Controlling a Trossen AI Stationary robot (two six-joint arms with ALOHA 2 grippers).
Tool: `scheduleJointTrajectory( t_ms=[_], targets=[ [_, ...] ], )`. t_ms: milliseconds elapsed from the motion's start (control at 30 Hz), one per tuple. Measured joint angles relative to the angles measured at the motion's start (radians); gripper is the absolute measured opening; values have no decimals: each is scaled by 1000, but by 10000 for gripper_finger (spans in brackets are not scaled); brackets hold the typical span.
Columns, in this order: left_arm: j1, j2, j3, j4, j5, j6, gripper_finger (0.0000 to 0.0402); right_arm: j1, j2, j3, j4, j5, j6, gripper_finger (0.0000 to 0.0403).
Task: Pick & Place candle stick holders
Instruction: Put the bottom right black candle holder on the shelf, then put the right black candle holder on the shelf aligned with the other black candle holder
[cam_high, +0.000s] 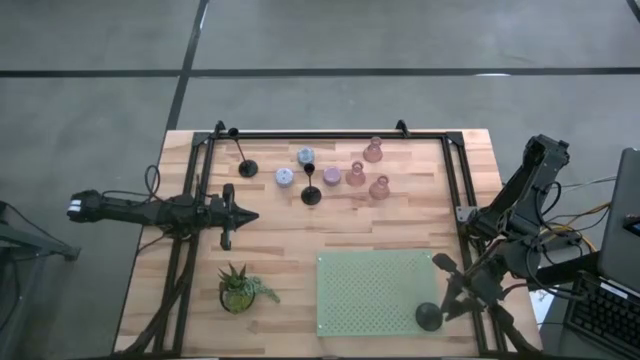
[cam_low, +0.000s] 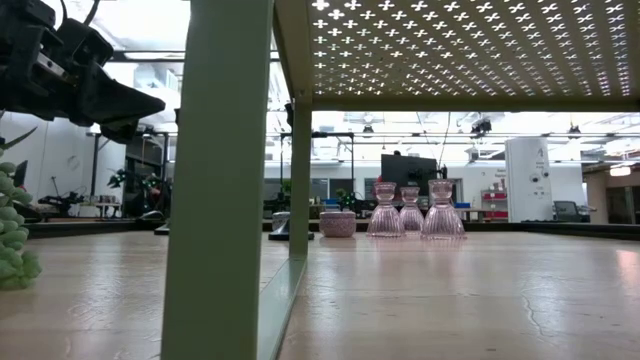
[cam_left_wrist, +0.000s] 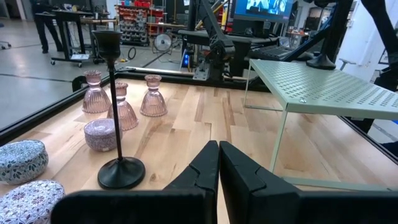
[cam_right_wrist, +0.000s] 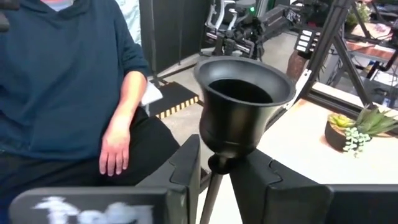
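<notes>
Two black holders (cam_high: 247, 168) (cam_high: 311, 195) with thin stems stand on their round bases at the table's far middle. Beside them stand three pink bell-shaped holders (cam_high: 373, 150) (cam_high: 355, 174) (cam_high: 379, 187), a lilac one (cam_high: 332, 177) and two pale-blue ones (cam_high: 306, 155) (cam_high: 285, 177). My left gripper (cam_high: 245, 215) is shut and empty, left of centre, and it also shows in the left wrist view (cam_left_wrist: 219, 168). My right gripper (cam_high: 447, 295) is part open around a third black holder (cam_high: 428, 317) at the near right corner of the green perforated platform (cam_high: 370, 285). My right gripper has the black holder's thin stem (cam_right_wrist: 214, 177) between its two parted fingers (cam_right_wrist: 186, 165), just below the cup (cam_right_wrist: 242, 102). The fingers lie across the stem. The stem slants, and the round base (cam_left_wrist: 320, 62) is at the platform's corner; whether it rests there I cannot tell.
A small green potted plant (cam_high: 240, 288) stands at the near left. The platform stands on thin legs (cam_low: 220, 180) with room beneath it. A black frame (cam_high: 320, 135) runs along the table's far and side edges. A seated person's hand (cam_right_wrist: 115, 146) shows beyond the table.
</notes>
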Motion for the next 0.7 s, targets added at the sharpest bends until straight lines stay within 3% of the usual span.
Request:
scheduleJointTrajectory(
  t_ms=[700],
  targets=[
    [0,0,0,-1,0,0,16,0,-29,2,-127,18,131,165]
  ],
)
